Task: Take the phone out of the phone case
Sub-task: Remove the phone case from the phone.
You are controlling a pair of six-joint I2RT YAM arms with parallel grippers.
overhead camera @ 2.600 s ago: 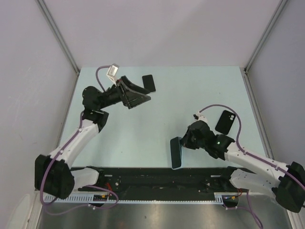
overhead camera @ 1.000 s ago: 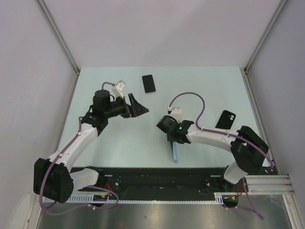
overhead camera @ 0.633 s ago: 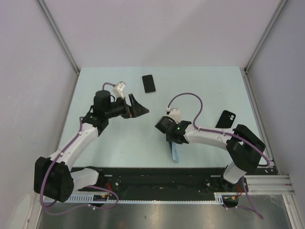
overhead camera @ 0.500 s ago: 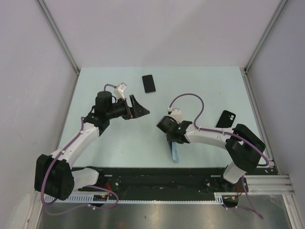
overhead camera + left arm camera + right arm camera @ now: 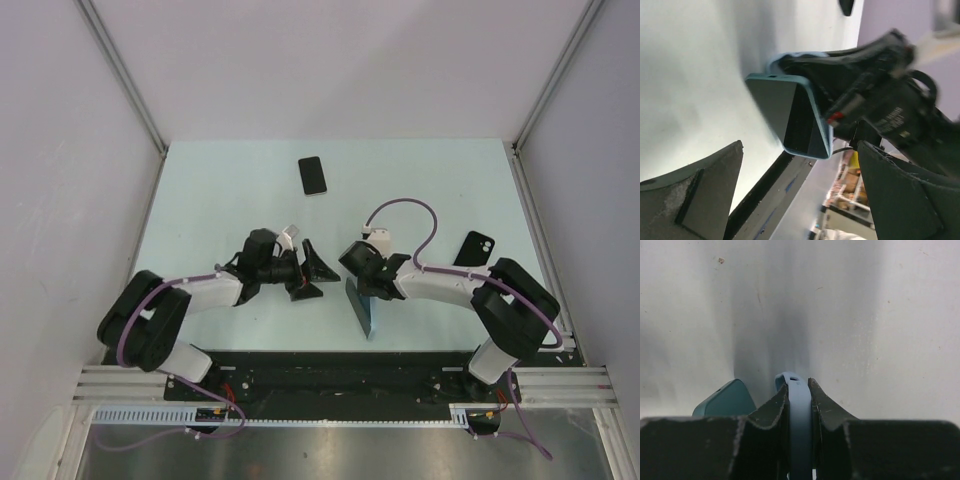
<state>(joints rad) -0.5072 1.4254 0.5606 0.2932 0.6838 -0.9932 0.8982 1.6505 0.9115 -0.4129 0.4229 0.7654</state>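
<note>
A light blue phone case (image 5: 360, 308) stands on edge near the table's front middle. My right gripper (image 5: 366, 284) is shut on its rim. In the right wrist view the jaws (image 5: 799, 386) pinch the blue rim (image 5: 800, 410), and a teal corner (image 5: 726, 399), apparently the phone, stands apart to the left. In the left wrist view the dark teal-edged phone (image 5: 785, 112) sits angled in the blue case (image 5: 822, 127), with the right gripper behind it. My left gripper (image 5: 318, 272) is open just left of the case, its fingers (image 5: 705, 190) spread wide toward it without touching.
A black phone (image 5: 313, 176) lies flat at the far middle of the pale green table (image 5: 230, 190). A black case with a camera cutout (image 5: 473, 252) lies at the right. The black rail (image 5: 330, 365) runs along the front edge.
My left arm has dropped low and moved toward the front edge, its open gripper now beside the case. The right gripper keeps its hold; the case has turned to show more face.
</note>
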